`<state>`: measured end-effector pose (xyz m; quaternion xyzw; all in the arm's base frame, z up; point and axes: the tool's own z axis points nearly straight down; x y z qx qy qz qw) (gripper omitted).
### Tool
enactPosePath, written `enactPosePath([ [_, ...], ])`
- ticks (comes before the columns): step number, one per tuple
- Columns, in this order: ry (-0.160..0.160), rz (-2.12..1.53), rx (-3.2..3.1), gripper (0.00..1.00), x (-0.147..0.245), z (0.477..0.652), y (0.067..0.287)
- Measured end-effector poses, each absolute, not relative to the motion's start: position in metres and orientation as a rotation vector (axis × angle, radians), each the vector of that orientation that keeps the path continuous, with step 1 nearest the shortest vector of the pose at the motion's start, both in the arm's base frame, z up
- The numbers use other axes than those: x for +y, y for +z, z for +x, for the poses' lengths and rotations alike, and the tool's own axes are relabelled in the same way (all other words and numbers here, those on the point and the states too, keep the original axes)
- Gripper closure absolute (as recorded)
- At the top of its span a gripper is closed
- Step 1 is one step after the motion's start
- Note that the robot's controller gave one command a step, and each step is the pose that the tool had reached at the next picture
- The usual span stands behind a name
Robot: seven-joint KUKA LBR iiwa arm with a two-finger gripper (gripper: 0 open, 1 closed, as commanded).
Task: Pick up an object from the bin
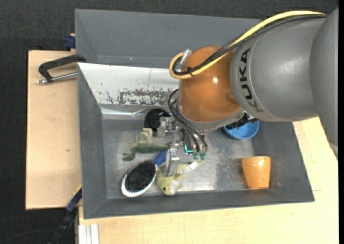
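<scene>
My gripper (173, 158) reaches down into the middle of the bin's floor, below the arm's orange cover. Right under it lie the blue handle (159, 158) of a hairbrush and a pale yellow-green toy (169, 185). The brush's oval black head with a white rim (138, 178) lies to the lower left. A green lizard-like toy (143, 145) sprawls just left of the gripper. Whether anything is held I cannot make out.
A black object (155, 116) lies by the back wall, partly under the arm. An orange cup (256, 172) stands at the front right, and a blue bowl (243, 128) sits behind it, half hidden by the arm.
</scene>
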<state>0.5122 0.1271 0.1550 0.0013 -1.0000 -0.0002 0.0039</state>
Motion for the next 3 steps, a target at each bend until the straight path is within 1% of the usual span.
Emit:
enactPosePath([
  [1, -0.004, 0.436, -3.127, 0.00, 0.159, 0.512, 0.075],
  [2, -0.006, 0.436, -3.129, 1.00, 0.159, 0.512, 0.075],
  [3, -0.001, 0.619, -3.095, 1.00, 0.131, 0.521, 0.270],
])
